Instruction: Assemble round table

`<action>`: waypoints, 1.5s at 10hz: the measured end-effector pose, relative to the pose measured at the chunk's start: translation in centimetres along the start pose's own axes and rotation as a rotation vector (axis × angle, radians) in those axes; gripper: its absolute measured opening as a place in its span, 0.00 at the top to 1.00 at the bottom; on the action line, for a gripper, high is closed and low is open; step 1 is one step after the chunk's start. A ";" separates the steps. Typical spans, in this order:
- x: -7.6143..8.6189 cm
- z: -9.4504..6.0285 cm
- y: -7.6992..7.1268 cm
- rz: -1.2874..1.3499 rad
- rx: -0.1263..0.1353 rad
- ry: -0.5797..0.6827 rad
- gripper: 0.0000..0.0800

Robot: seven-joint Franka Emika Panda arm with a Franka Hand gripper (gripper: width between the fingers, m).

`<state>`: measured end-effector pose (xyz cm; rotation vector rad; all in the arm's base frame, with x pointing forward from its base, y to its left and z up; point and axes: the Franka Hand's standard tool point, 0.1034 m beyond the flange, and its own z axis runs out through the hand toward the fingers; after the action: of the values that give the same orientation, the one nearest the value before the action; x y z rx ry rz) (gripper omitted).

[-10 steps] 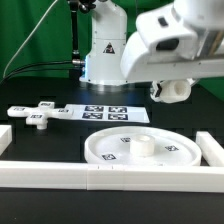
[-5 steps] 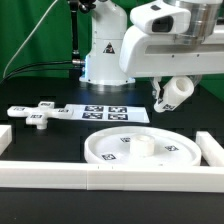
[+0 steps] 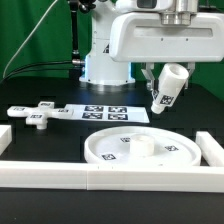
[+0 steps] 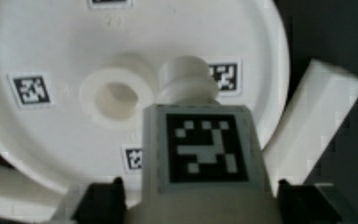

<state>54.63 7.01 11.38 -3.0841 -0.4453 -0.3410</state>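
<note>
My gripper (image 3: pixel 165 78) is shut on the short cylindrical leg (image 3: pixel 166 94) and holds it tilted in the air, above the far right rim of the round disc (image 3: pixel 105 148). The disc lies flat on the black table with a raised hub (image 3: pixel 141 147) at its centre. In the wrist view the leg (image 4: pixel 202 140) shows a square tag and sits between the two dark fingers (image 4: pixel 105 200), with the disc (image 4: pixel 69 50) below it. The cross-shaped foot (image 3: pixel 40 113) lies at the exterior view's left, apart from the gripper.
The marker board (image 3: pixel 105 112) lies behind the disc. White border rails run along the front (image 3: pixel 100 177), the right (image 3: pixel 213 150) and the left (image 3: pixel 5 135); one also shows in the wrist view (image 4: pixel 314 115). The robot base (image 3: pixel 105 55) stands at the back.
The arm has risen slightly and the held leg has turned from lying sideways to pointing steeply down, closer over the disc.
</note>
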 end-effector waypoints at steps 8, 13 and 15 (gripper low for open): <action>0.6 0.7 3.7 -0.070 -0.085 0.348 0.49; -0.9 3.3 3.2 -0.067 -0.066 0.302 0.49; -0.7 3.4 3.1 -0.069 -0.064 0.299 0.49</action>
<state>55.58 3.99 8.02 -3.0069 -0.5388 -0.8181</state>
